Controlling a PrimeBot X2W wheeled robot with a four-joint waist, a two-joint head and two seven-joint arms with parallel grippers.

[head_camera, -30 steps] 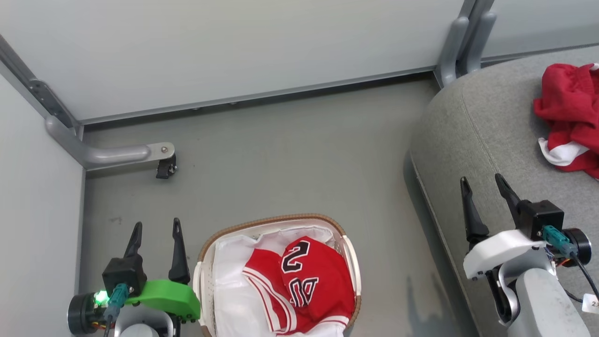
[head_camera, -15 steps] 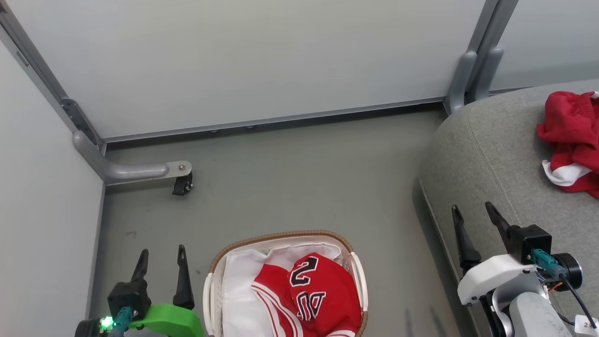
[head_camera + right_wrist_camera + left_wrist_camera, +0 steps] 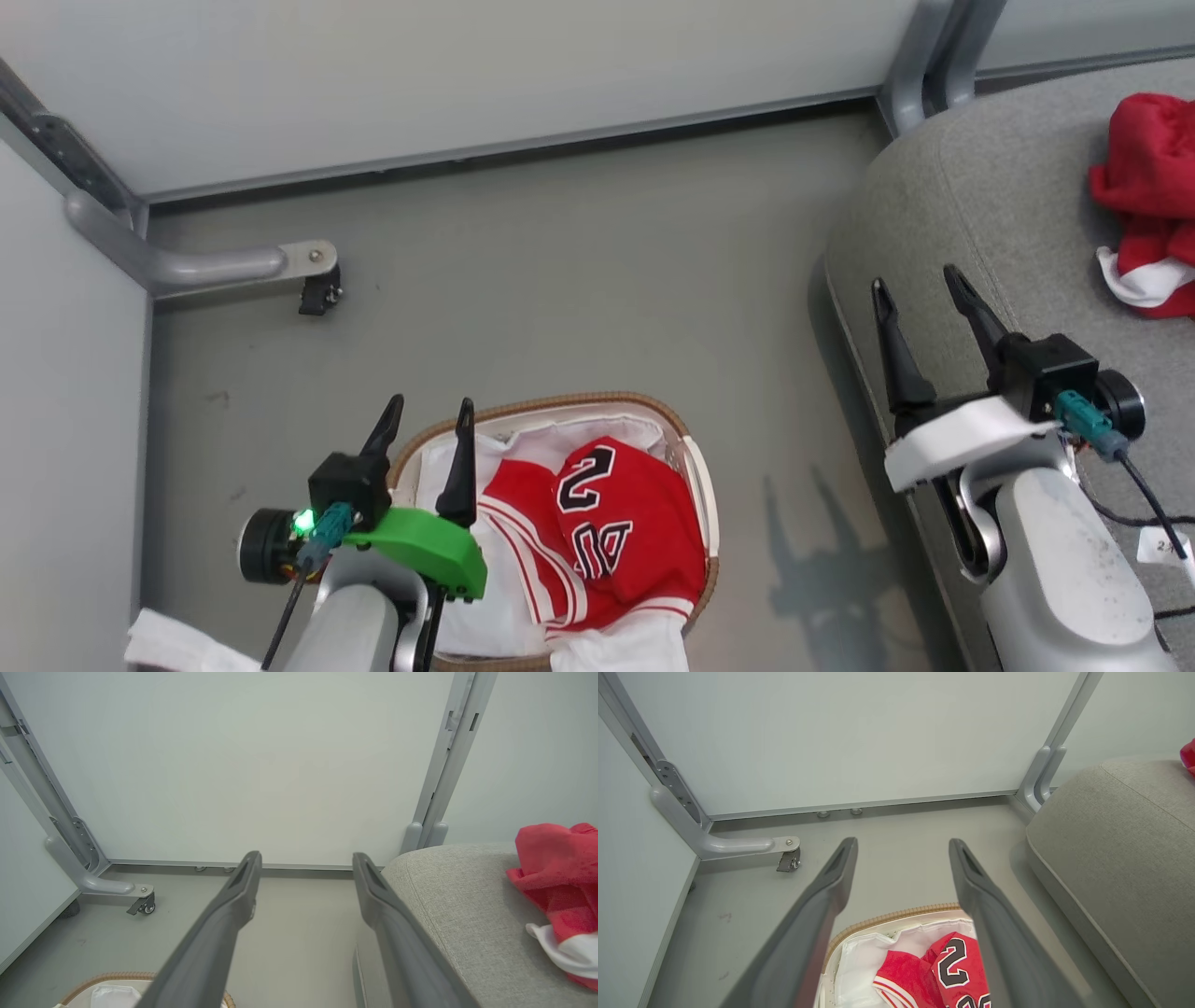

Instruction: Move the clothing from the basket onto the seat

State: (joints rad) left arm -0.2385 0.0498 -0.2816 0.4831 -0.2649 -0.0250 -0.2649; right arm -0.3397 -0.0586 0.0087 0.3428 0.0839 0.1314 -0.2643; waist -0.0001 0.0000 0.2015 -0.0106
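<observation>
Grey seat (image 3: 990,205) at right holds one red garment (image 3: 1148,168), a jersey (image 3: 607,523) in the basket (image 3: 560,405) is left to move, I judge, and my left gripper (image 3: 430,403) and right gripper (image 3: 914,277) gape empty.

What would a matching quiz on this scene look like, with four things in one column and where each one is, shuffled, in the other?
Things:
1. numbered jersey
2. crumpled red garment
3. left gripper
4. caster

Places:
A. on the seat
B. on the floor
C. in the basket
D. open, above the basket's rim

Pairs: 1-C, 2-A, 3-D, 4-B
</observation>
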